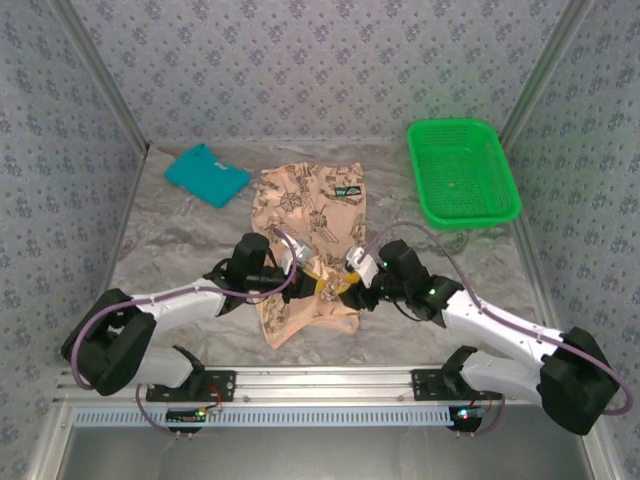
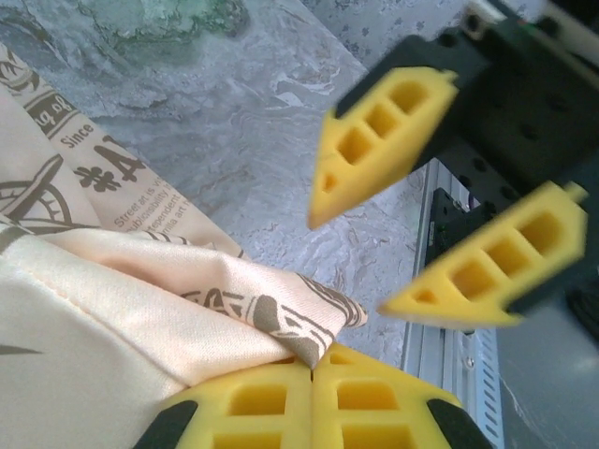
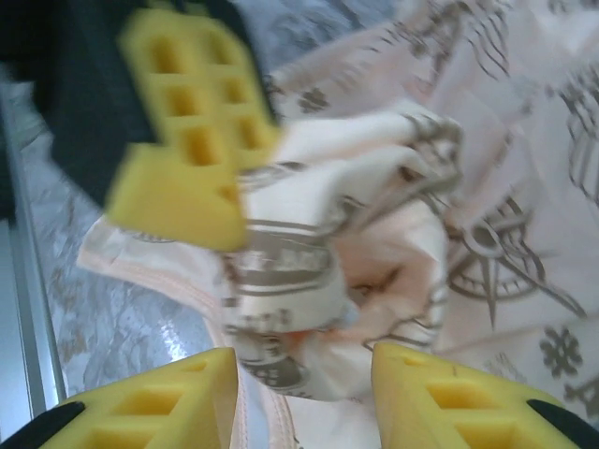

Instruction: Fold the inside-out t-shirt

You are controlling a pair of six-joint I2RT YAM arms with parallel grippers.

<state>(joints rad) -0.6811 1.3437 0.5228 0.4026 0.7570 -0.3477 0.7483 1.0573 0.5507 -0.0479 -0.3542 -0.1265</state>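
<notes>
Closest to the lens, the left gripper (image 2: 311, 398) has its jaws clenched on a bunched corner of the t-shirt (image 1: 305, 205), at the shirt's near end. Well to the left of the shirt and towards the far wall, a folded teal shirt (image 1: 205, 175) lies apart on the table (image 1: 180, 240). The t-shirt lies lengthwise in a narrow strip with its dark label at the far end. Its near end is gathered into a lump, where the paler reverse side shows. Just right of that lump, the right gripper (image 3: 304, 360) has its jaws released, standing apart around the cloth without pinching it. Far right of the shirt sits a green basket (image 1: 463, 175). I judge the task partly done. The width looks narrowed, but the near end is rumpled, not laid flat, and no neat lengthwise fold shows yet.
</notes>
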